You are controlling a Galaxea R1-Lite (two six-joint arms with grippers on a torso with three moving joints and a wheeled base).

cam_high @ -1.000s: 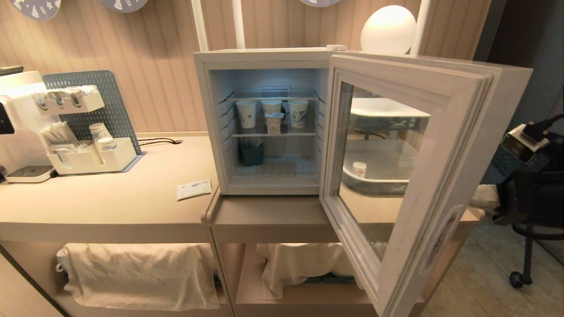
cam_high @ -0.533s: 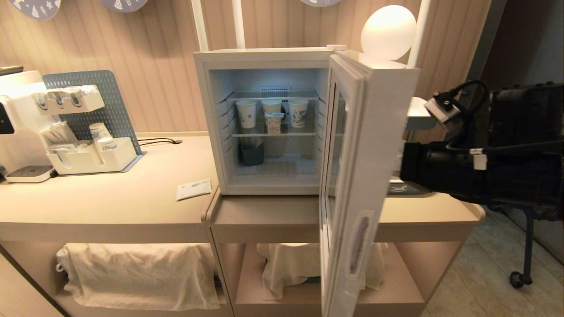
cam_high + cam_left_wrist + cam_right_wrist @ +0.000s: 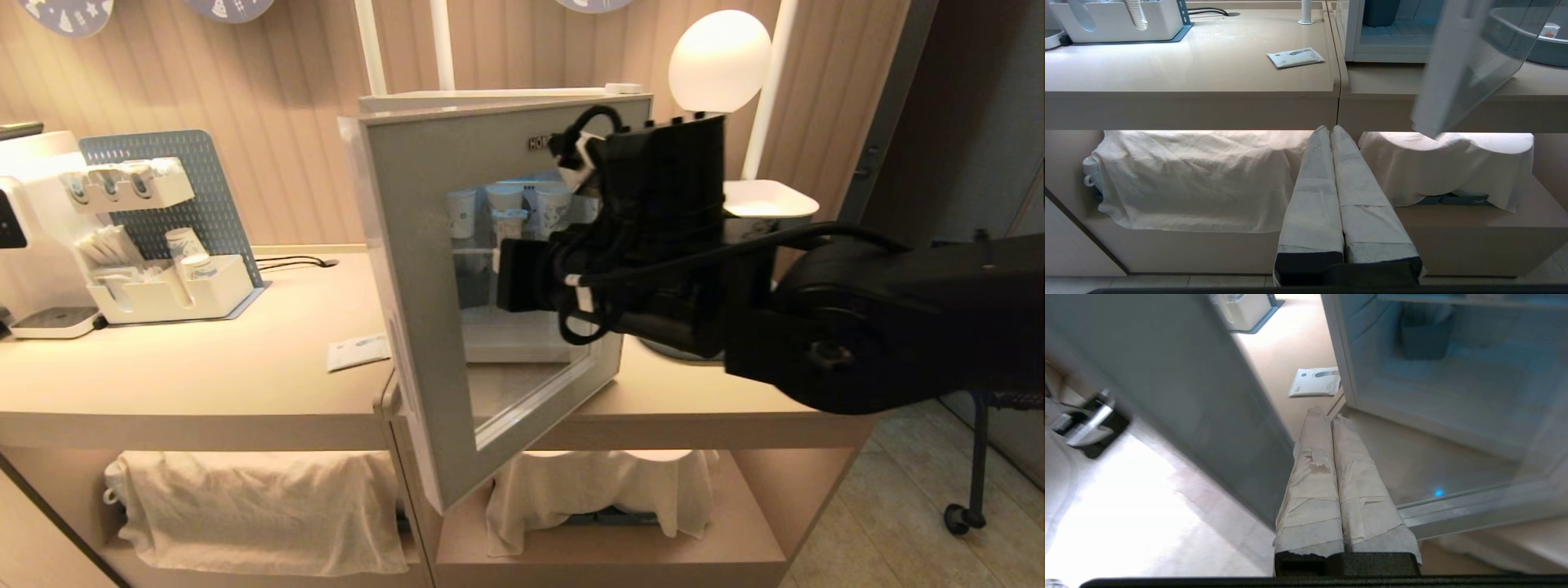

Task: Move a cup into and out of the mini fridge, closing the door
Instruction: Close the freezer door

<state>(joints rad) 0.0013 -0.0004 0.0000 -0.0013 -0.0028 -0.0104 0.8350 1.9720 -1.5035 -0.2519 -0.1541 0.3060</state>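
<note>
sitting on the fridge's lower shelf, the cup (image 3: 508,226) shows through the glass of the door (image 3: 424,327), in front of taller paper cups (image 3: 462,212). the door stands partly swung in, hinged on the right, its free edge left and near. the right gripper (image 3: 522,273), jaws clenched on nothing, is at the glass; a push toward the far side should close the mini fridge (image 3: 490,100). only "ho" of the lettering (image 3: 537,144) reads. the left gripper (image 3: 1331,134), jaws shut, hangs low before the tabletop (image 3: 204,376).
</note>
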